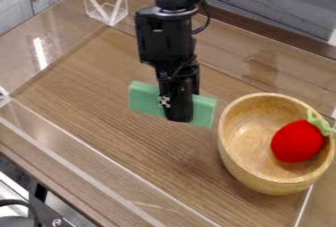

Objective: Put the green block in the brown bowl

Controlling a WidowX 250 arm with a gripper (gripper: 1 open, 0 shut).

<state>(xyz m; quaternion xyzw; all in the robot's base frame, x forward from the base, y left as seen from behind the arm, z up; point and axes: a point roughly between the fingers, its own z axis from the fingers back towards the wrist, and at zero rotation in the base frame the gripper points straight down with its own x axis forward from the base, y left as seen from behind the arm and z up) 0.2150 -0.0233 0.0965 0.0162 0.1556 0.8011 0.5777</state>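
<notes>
Toward the worktop's near right corner sits the bowl [276,142] with a red plush strawberry [298,141] inside, so the pincer [175,104], clamped on the block [172,104] just beside its rim, should carry it over the free left half before letting go.

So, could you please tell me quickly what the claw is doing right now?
Claw: closed on the green block, holding it just left of the brown bowl.

Mostly wood here, with some plastic-looking bits.
Brown bowl [250,167] right of the matt black pincer [175,107]: pale grainy wood; green block [172,103] smooth matt; table [79,93] wood-grain, slightly glossy.
</notes>
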